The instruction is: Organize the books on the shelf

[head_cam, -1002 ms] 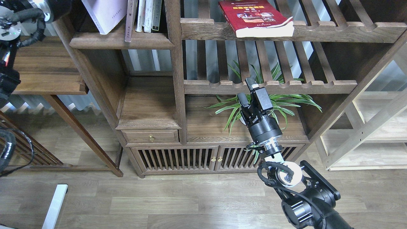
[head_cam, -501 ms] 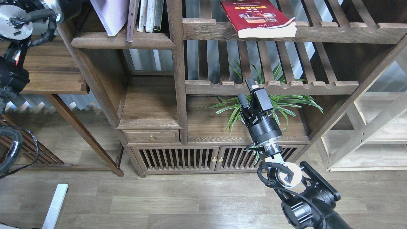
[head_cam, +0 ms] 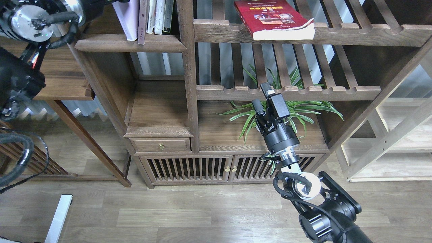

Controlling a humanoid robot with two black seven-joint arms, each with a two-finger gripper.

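Dark wooden shelving fills the view above a plank floor. On the shelf [head_cam: 130,42], a narrow bay at upper left, a white book [head_cam: 127,15] leans beside a maroon book [head_cam: 142,20] and thin volumes. A red book [head_cam: 275,18] lies flat on the slatted rack [head_cam: 354,33]. The right gripper [head_cam: 262,96] hangs empty, fingers apart, before a plant [head_cam: 297,108] (the left gripper is out of frame).

Right black two-finger hand [head_cam: 262,95] pointed up mid-frame, fingers apart, empty. Left black arm [head_cam: 20,67] was raised at top-left; its hand out of view.
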